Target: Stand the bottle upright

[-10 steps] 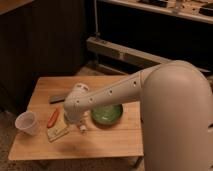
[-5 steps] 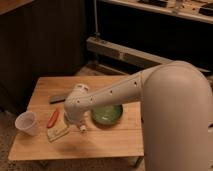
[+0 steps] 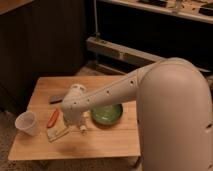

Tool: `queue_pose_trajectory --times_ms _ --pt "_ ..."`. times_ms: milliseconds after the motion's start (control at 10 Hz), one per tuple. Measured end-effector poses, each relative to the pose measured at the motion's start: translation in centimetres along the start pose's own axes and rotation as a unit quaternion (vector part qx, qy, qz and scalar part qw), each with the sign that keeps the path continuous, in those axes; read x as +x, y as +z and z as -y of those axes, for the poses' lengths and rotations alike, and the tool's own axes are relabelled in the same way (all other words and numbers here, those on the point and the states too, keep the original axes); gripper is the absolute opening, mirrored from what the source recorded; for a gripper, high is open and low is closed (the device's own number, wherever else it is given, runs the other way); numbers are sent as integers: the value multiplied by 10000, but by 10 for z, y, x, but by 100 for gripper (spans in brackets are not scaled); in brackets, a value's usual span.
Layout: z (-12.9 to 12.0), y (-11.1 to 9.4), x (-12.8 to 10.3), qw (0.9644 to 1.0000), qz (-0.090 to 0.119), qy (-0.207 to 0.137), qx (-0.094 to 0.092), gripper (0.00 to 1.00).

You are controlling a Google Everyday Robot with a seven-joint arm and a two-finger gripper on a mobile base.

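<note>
We find the robot's smooth white arm (image 3: 115, 90) bent low over the wooden bench (image 3: 110, 146). Its gripper (image 3: 75, 120) is down near the bench's middle, at 9 o'clock of the bowl (image 3: 107, 114).

The bottle (image 3: 83, 128), small, slim and of whitish plastic, shows just beside the gripper at its 4 o'clock, near the bowl's rim at 8 o'clock. We cannot tell whether the gripper grasps it or stands free of it, nor whether the bottle is straight or leaning.

We judge the task partway at best. The reach is made, but a bottle standing alone with the arm clear is not yet shown.

Around them lie:
- the round, glossy green bowl
- a translucent cup (image 3: 26, 123) at the bench's 9 o'clock edge
- an orange carrot-shaped item (image 3: 53, 118)
- a pale flat packet (image 3: 57, 133)
- a dark flat piece (image 3: 55, 99) toward 11 o'clock
</note>
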State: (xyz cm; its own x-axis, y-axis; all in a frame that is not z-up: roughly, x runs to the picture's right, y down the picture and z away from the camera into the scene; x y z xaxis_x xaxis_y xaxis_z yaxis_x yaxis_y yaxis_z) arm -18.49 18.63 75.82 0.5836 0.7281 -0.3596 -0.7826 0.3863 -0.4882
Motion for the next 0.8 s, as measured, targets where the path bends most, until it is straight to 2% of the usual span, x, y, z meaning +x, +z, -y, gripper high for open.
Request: queue_pose_trajectory --times_ms 200,300,500,600,800 --pt "2 3 0 9994 -260 -15 222 100" --pt "-1 6 -1 9988 -400 -5 268 100" --pt "1 10 0 9977 -598 23 314 100" --pt "3 13 2 9962 -795 71 344 100" --pt "2 20 2 9937 -1083 85 263 100"
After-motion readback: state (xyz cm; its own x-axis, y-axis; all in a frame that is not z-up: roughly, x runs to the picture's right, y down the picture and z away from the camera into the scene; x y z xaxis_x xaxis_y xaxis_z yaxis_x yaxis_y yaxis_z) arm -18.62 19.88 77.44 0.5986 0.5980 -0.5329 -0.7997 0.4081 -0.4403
